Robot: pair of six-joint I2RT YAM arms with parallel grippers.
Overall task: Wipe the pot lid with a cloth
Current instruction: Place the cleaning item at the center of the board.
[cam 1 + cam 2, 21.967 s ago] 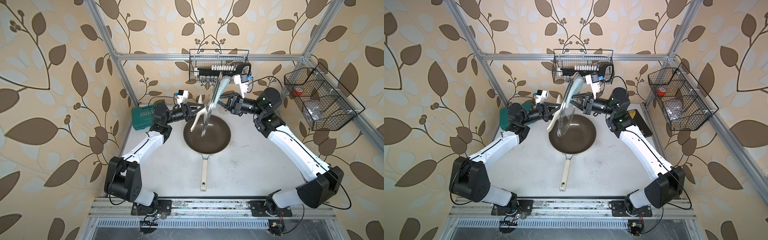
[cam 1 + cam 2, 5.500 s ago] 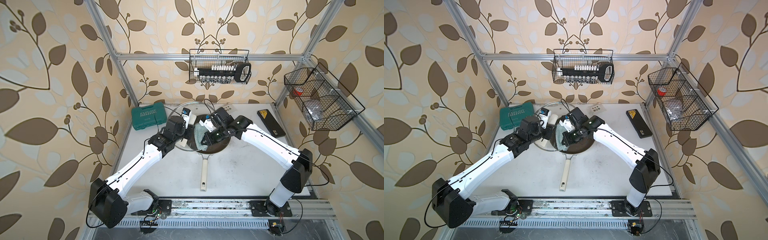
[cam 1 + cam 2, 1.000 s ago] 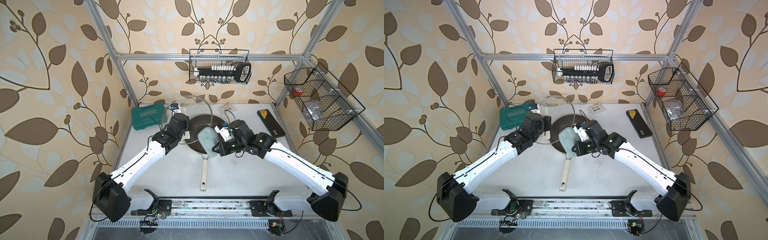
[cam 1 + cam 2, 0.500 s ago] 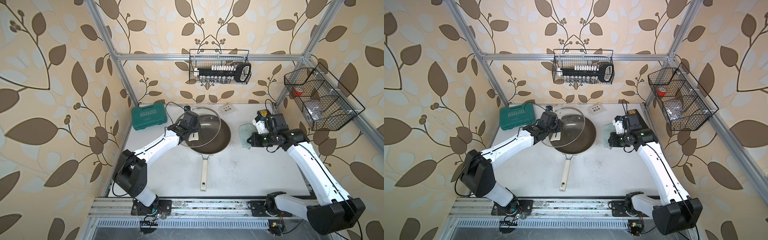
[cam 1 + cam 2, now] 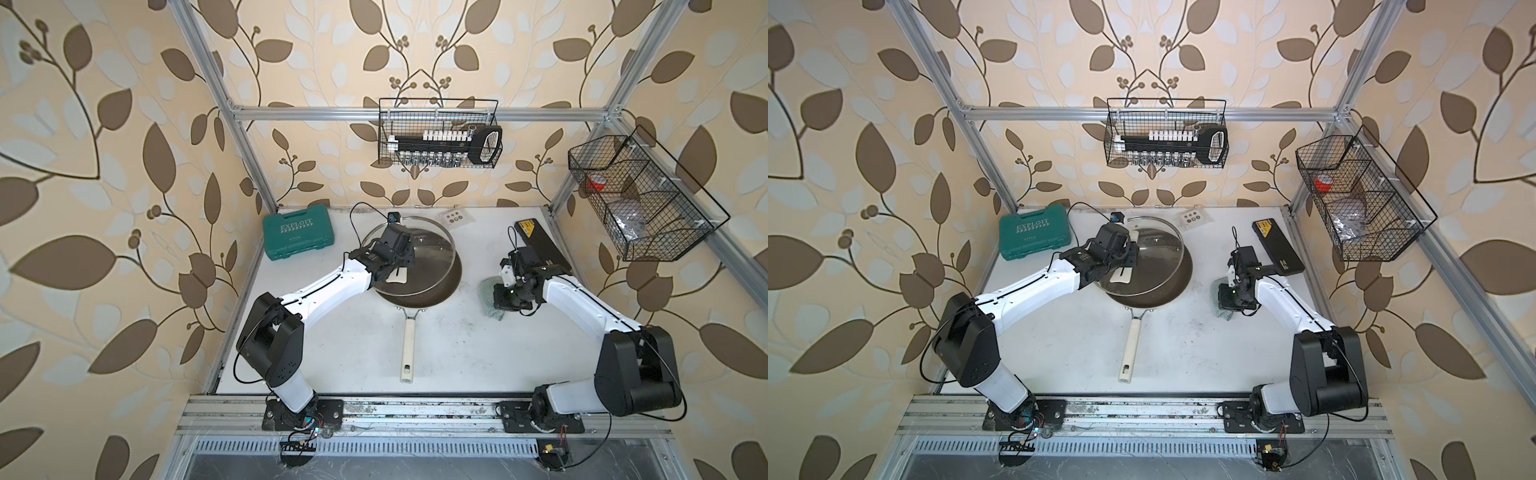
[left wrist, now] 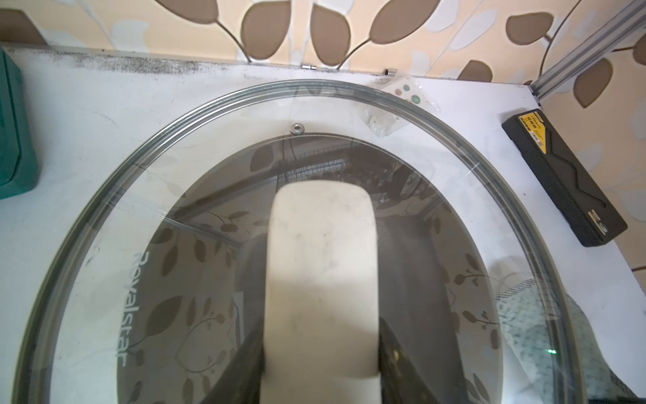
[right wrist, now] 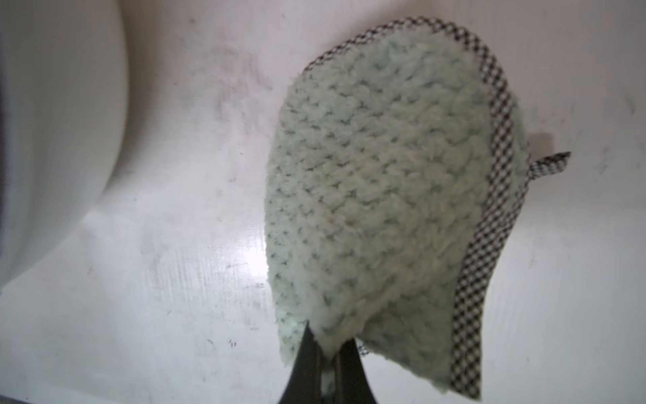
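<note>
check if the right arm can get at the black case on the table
Probably yes: the black case lies bare close by the right gripper, though that is shut on the cloth.

Cloth (image 5: 487,290) away from pot lid (image 5: 432,252), lid now over frying pan (image 5: 419,290)

Beige wallpaper (image 5: 124,104) with large brown leaves and pale vines covers all three walls. We note an aluminium frame (image 5: 415,113) bounding the cell and a white, scuffed tabletop (image 5: 353,357). Two black wire baskets hang here, one on the back wall (image 5: 436,99) and one on the side wall (image 5: 665,241). A metal rail (image 5: 415,409) runs along the front. We record soft, even light.
</note>
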